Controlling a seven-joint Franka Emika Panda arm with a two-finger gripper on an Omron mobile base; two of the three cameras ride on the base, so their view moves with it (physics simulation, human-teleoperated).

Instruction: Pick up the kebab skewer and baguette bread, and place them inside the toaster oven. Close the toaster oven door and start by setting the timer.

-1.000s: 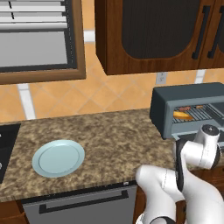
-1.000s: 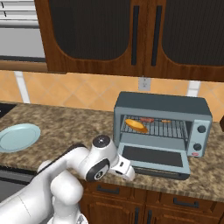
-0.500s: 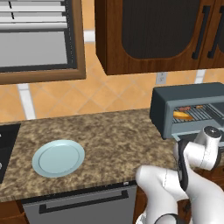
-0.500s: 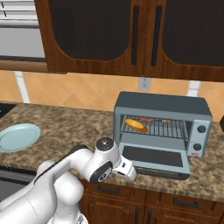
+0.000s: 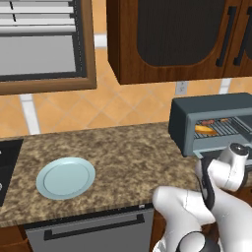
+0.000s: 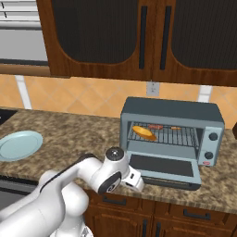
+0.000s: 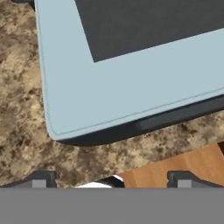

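The dark grey toaster oven stands at the right end of the counter, and the toaster oven door is folded down flat. On the wire rack inside lie the golden baguette bread and, behind it, the thin kebab skewer. They also show from the left as the baguette bread and skewer. My gripper hovers open and empty over the counter's front edge. It sits just off the door's front left corner, near the dark bar handle.
A pale blue plate lies on the granite counter far to the left. A black stove edge sits beyond it. Dark wooden wall cabinets hang above the oven. A dishwasher front is below the counter.
The arm has crept a little to the right, closer to the lowered door's corner. The jaws stay open, and the food and door have not moved.
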